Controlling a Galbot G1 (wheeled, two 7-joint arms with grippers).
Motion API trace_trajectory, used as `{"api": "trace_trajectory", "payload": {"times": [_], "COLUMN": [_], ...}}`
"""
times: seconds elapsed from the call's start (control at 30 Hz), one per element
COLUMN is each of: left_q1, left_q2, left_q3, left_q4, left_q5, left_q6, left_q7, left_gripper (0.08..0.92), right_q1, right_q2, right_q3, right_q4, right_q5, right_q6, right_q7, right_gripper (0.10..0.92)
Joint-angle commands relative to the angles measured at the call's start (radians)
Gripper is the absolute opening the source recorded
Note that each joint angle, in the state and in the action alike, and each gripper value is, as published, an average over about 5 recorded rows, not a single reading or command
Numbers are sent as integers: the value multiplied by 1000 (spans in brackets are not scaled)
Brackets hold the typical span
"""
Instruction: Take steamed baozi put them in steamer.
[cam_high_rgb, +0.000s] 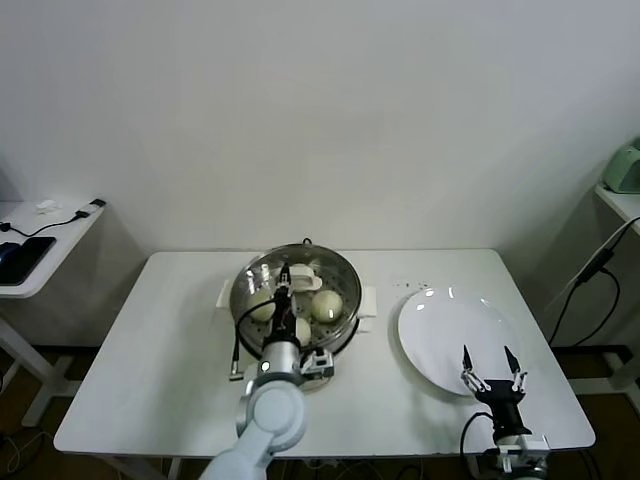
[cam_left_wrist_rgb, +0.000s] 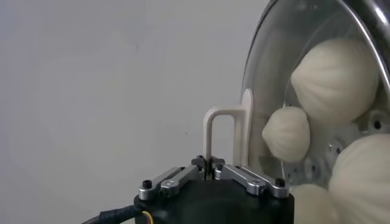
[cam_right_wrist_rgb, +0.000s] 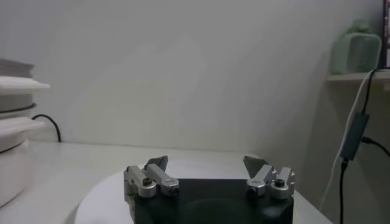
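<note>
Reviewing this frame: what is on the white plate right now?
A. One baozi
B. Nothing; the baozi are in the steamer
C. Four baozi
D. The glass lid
B: the white plate is bare, and the baozi sit inside the steamer, with the right end effector open at the plate's near edge.

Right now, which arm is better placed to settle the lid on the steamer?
Left. The left gripper is shut on the lid handle over the steamer, baozi inside. The right gripper hangs open above the plate.

Baozi (cam_high_rgb: 327, 306) in steamer (cam_high_rgb: 345, 272), plate (cam_high_rgb: 440, 335) to its right.
</note>
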Motion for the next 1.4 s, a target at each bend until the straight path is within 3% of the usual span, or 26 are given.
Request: {"api": "trace_trajectory", "payload": {"times": [0.03, 0.23, 0.33, 0.67, 0.87, 1.0, 1.13, 1.27, 1.4], "left_q1": [8, 26, 29, 62, 129, 179, 242, 329, 423], "left_q2": [-8, 3, 6, 52, 72, 53, 27, 15, 44], "left_q3": [-8, -8, -7, -12, -52, -130, -280, -471, -591], "left_q4": [20, -4, -23, -190, -283, -304, -342, -349, -299], "left_q5": [-9, -44, -66, -275, -639, -980, -1353, -1622, -1710], "left_q6": [-1, 0, -2, -31, -178, -325, -425, -515, -627], "left_q7": [-1, 6, 7, -6, -89, -220, -320, -336, -348], "left_gripper": [133, 136, 183, 467, 640, 758, 816, 822, 823], "right_q1": [5, 1, 1, -1, 1, -2, -8, -7, -8], "right_q2": [4, 3, 3, 6, 5, 4, 1, 0, -6], "right_q3": [0, -1, -2, -3, -17, -27, -30, -24, -24], "right_q4": [-2, 3, 6, 21, 23, 32, 41, 41, 44], "right_q5": [-3, -4, -4, -1, 17, 28, 29, 23, 50], "right_q6": [17, 16, 14, -4, -21, -11, 9, 29, 43], "right_q7": [1, -5, -7, -12, -2, 3, -8, -14, -24], "right_gripper": [823, 823, 823, 823, 823, 823, 823, 823, 823]}}
